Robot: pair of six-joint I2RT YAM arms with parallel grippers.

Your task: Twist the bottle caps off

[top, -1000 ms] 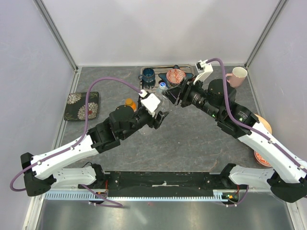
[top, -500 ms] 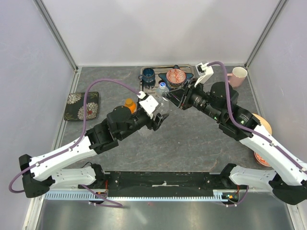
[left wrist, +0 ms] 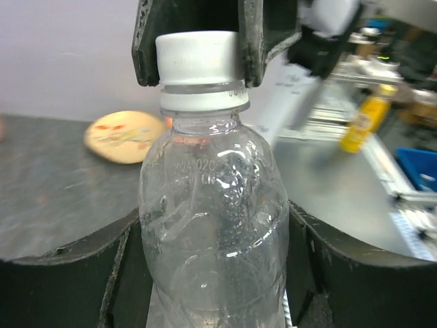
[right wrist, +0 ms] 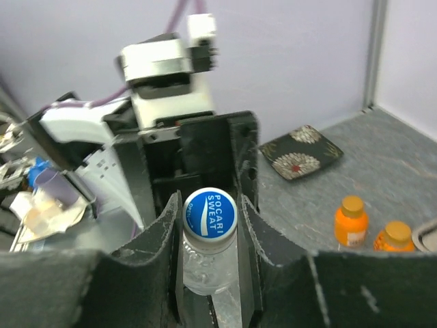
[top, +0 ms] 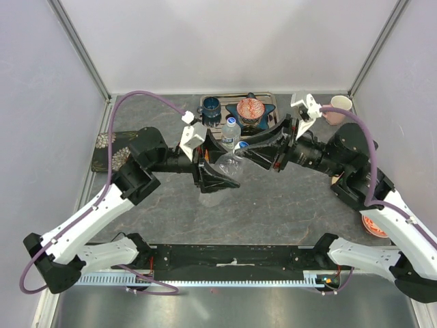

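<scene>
Clear plastic makes up the bottle [left wrist: 215,225] that both arms hold up off the grey surface [top: 287,205], near its middle. The left fingers [left wrist: 68,273] are closed on the bottle's round body, one on each side. The right fingers [right wrist: 254,232] are shut tight on its cap [right wrist: 209,213], one on each side too. The cap is blue on top with white words, and it sits on the neck of the bottle. From above, the bottle is tilted between the two arms, with the cap end toward the right arm. Another water bottle [top: 231,127] with a blue cap stands just behind it, near a blue mug [top: 211,106]. Two small orange bottles [right wrist: 351,222] stand side by side on the surface with their caps on. A dark plate [right wrist: 300,154] with flowers on it lies past them.
</scene>
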